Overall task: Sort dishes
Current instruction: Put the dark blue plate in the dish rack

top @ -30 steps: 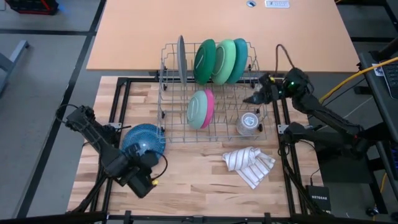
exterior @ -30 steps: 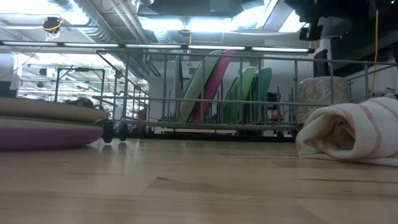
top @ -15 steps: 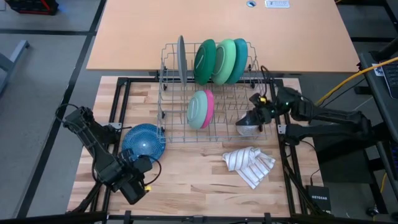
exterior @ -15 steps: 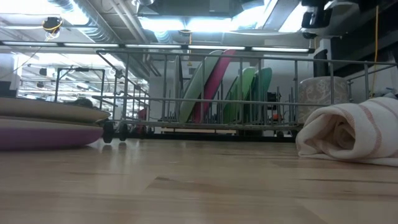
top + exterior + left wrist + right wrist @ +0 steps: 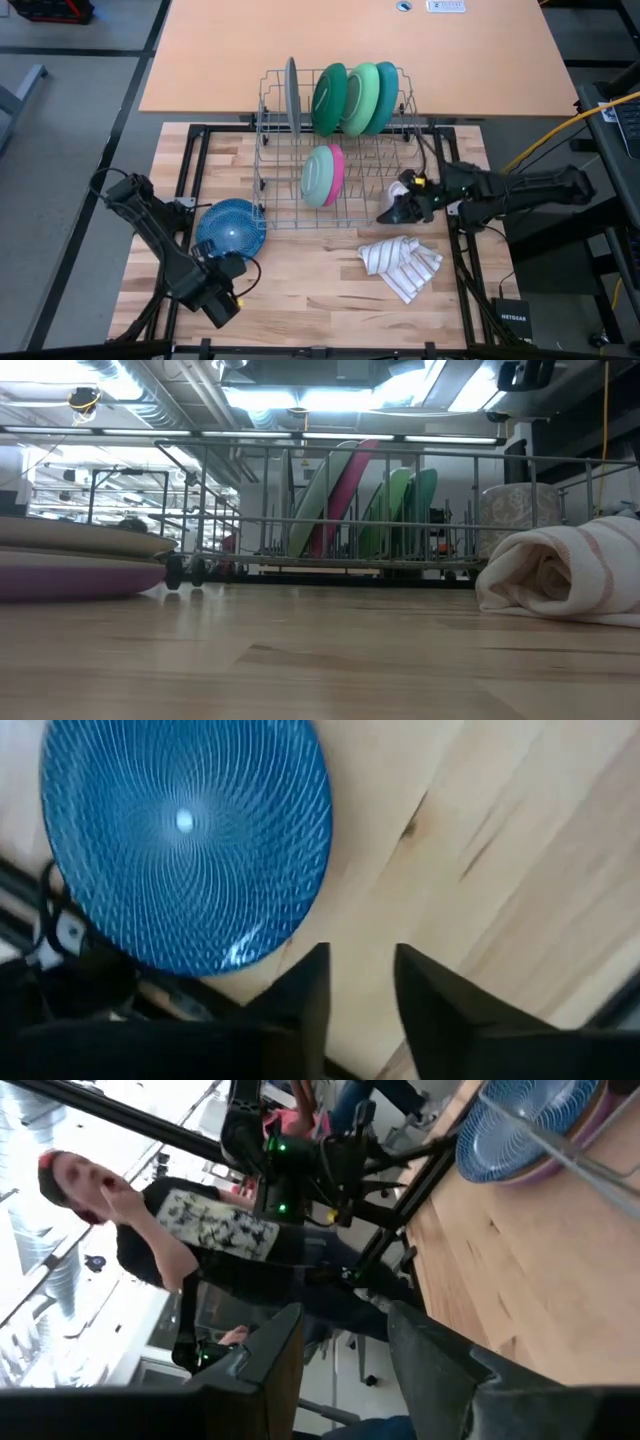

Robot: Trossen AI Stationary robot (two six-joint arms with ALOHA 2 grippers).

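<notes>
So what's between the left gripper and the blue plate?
Bare wood only: in the left wrist view, the left gripper hangs open just off the blue plate.

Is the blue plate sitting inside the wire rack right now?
No, the blue plate lies on top of other dishes on the wooden table, just outside the wire rack's left end.

The round blue plate [image 5: 231,227] at the near left of the pale wood counter [image 5: 310,290] bears a fine swirling line pattern. In the silvery wire dish rack [image 5: 268,160], the far row holds a grey plate [image 5: 292,95], a dark green plate [image 5: 326,99], a light green plate [image 5: 357,97] and a teal plate [image 5: 385,92]; nearer stand a light green dish [image 5: 317,176] and a pink one [image 5: 338,166]. The crumpled white cloth [image 5: 401,264] carries dark stripes.
</notes>
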